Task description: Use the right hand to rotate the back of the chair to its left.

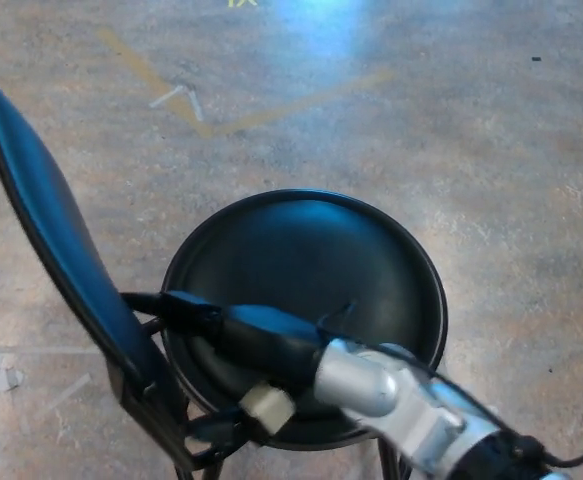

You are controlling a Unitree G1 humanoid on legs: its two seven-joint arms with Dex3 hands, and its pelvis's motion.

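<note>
One black chair with a round padded seat [306,290] stands on the mottled concrete floor [471,130]; its curved backrest [46,215] rises left of the seat. Right of the backrest, the right robot hand [186,310] (dark, blurred) reaches its base, grip unclear.

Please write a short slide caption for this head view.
Right hand reaches the black chair's backrest, now at the left of its round seat.
</note>
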